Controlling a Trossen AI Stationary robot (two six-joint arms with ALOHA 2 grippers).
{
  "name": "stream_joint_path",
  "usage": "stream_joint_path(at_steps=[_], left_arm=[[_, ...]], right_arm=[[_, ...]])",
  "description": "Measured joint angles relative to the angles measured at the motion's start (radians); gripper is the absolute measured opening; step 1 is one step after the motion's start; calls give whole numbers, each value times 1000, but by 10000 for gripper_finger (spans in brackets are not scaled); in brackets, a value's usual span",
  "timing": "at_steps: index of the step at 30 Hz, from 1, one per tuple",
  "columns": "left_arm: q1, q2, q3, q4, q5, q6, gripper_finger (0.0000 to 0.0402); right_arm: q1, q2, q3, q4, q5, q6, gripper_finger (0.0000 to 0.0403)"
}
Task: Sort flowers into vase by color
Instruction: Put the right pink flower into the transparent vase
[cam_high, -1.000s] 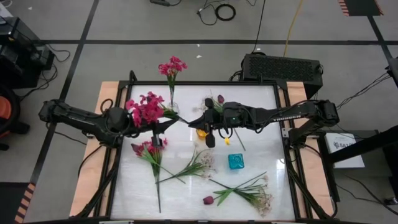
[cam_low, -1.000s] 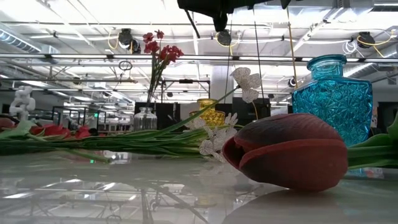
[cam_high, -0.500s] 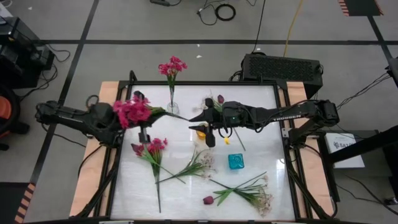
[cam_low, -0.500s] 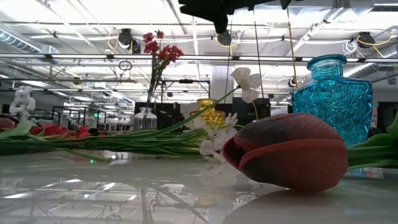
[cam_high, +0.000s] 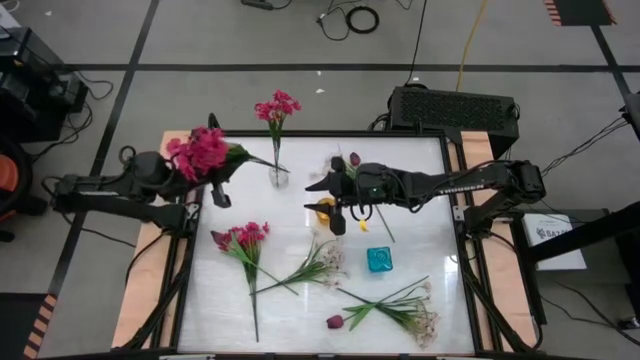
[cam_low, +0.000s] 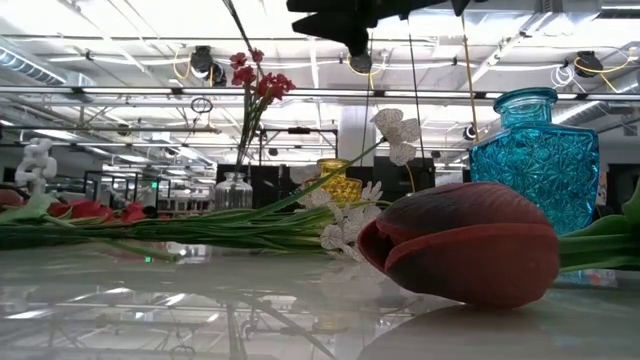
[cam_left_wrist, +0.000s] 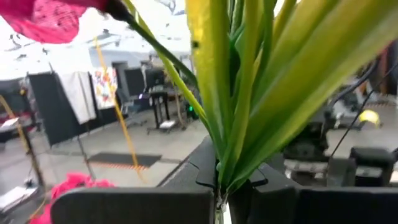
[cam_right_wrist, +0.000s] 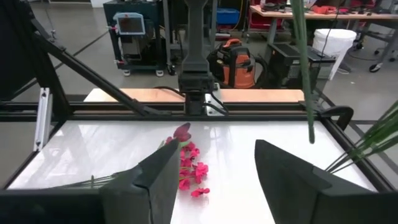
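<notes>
Magenta is the colour in play: the left tool is clamped shut on the green stems of a magenta-pink bunch, and it has carried that bunch from over the bench centre, a second ago, out to the 10 o'clock corner of the bench. The blossoms now hang over the wooden edge, while the stem ends trail toward the clear glass vase at about 11 o'clock, which already holds one pink sprig. In the left wrist view the stems rise straight from between the closed fingers, so the grip looks secure.

The right tool hovers over the yellow vase near the bench centre. It was shut a second ago; its two fingers now stand apart with nothing between them. A dark tulip bud shows just behind that arm at about 12 o'clock; whether its stem sits in the yellow vase cannot be told from here.

Judgement: the pulling back of the left arm looks like a move to line the long stems up above the clear vase mouth, so the pink bunch joins its own colour. The insertion is not yet done.

Outstanding on the bench: another pink sprig at 8 o'clock, white sprigs near 6 o'clock, a maroon tulip and more white sprays at 5 o'clock. The blue vase at 4 o'clock appears empty.
</notes>
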Motion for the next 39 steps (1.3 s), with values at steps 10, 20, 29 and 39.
stream_joint_path(at_steps=[10, 20, 29, 39], left_arm=[[103, 187, 278, -377, 30, -20, 13], [220, 453, 457, -563, 96, 30, 13], [229, 541, 459, -563, 93, 30, 13], [249, 584, 459, -593, 47, 34, 13]], right_arm=[[-33, 0, 0, -27, 0, -2, 198], [-42, 0, 0, -71, -5, -2, 199], [-42, -30, 0, -197, -4, -2, 199], [-42, -67, -1, -279, -5, -2, 199]])
